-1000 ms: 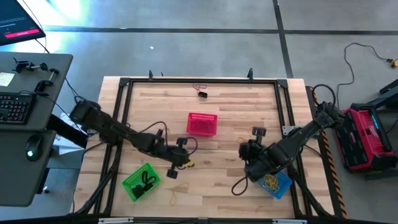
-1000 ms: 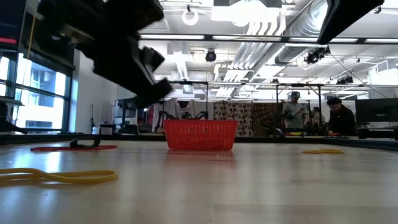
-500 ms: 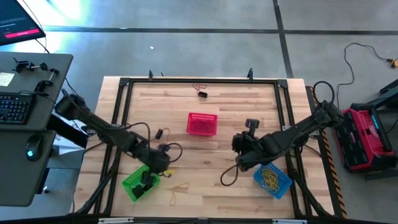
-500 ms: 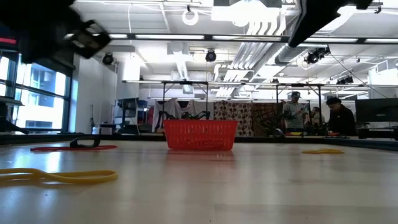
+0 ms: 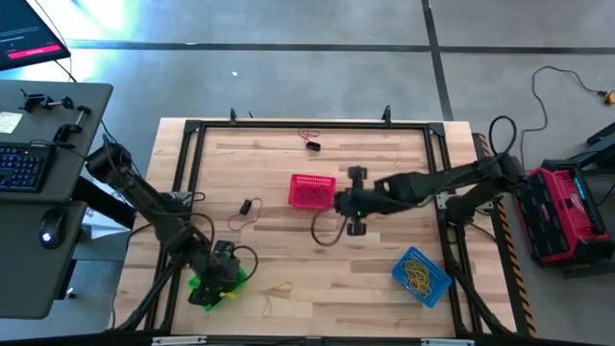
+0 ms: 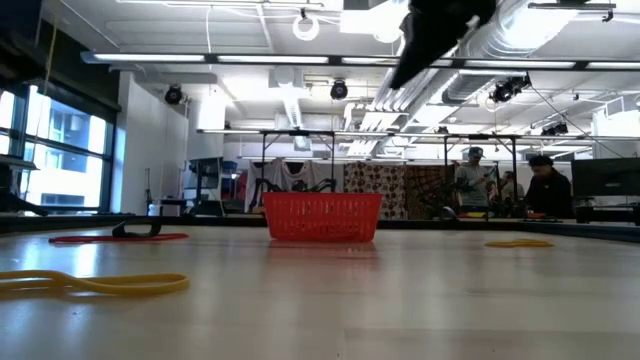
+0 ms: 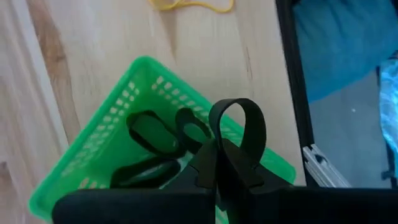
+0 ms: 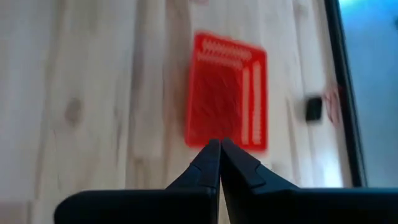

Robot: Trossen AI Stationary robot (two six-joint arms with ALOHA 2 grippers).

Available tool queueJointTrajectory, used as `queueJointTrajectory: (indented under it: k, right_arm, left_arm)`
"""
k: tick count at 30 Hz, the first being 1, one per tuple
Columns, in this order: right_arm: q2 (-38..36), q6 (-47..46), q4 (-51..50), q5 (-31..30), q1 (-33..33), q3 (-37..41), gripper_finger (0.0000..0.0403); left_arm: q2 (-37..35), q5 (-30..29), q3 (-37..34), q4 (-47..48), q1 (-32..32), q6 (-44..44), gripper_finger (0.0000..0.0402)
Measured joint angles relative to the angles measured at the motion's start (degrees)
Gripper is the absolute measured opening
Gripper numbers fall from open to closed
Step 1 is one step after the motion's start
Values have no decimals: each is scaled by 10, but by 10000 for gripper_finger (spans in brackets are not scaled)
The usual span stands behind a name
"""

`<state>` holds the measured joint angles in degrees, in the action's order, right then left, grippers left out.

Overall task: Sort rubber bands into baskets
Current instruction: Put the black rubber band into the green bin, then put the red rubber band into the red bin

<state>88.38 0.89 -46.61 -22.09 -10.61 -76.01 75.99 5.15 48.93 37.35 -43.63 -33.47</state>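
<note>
Since a second ago: left gripper (image 5: 219,272) shifted from mid-table to above the green basket (image 5: 207,288) at the near left corner, right gripper (image 5: 338,203) swung from over the blue basket (image 5: 423,272) to just beside the red basket (image 5: 312,191) at the table's middle. From the left wrist: fingers (image 7: 211,163) pinched shut on a black rubber band (image 7: 239,127) standing up as a loop above the green basket (image 7: 93,167), more black bands (image 7: 149,132) lying inside it, a yellow band (image 7: 189,5) on the wood beyond, cut off at the frame edge. From above, none of that grip visible, basket mostly hidden under the arm; instead a heap of yellow bands (image 5: 419,274) filling the blue basket, a lone yellow band (image 5: 277,290) near the front edge, a black band (image 5: 247,206) left of the red basket, a reddish band (image 5: 307,134) and a small black object (image 5: 313,146) near the far edge. From the right wrist: jaws closed with nothing between them, red basket (image 8: 227,92) ahead, blurred, contents unreadable. From table height: red basket (image 6: 321,217) at centre, yellow band (image 6: 95,284) in the foreground, a reddish band (image 6: 105,238) far left, another yellow band (image 6: 518,243) at right, people (image 6: 545,189) in the room behind; only a dark part of one arm at the top, green and blue baskets out of sight.
</note>
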Motion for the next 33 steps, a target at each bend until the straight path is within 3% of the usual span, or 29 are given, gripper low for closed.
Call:
queueJointTrajectory:
  k: [3,8,16,23,33]
  right_arm:
    - [-2,40,75,41,22,22,0]
    - [-10,48,227,103,46,142,0]
    - [-11,-34,430,102,43,304,0]
    - [-11,-43,448,40,0,328,0]
    - [-12,-45,447,19,-16,328,0]
  left_arm:
    - [-1,-21,-9,2,-19,-25,0]
    - [0,-55,-40,-13,-43,-63,0]
    - [0,-62,-62,-8,-38,-95,0]
    - [6,-67,-62,-15,-17,-100,10]
    - [11,-43,-62,-14,-5,-112,79]
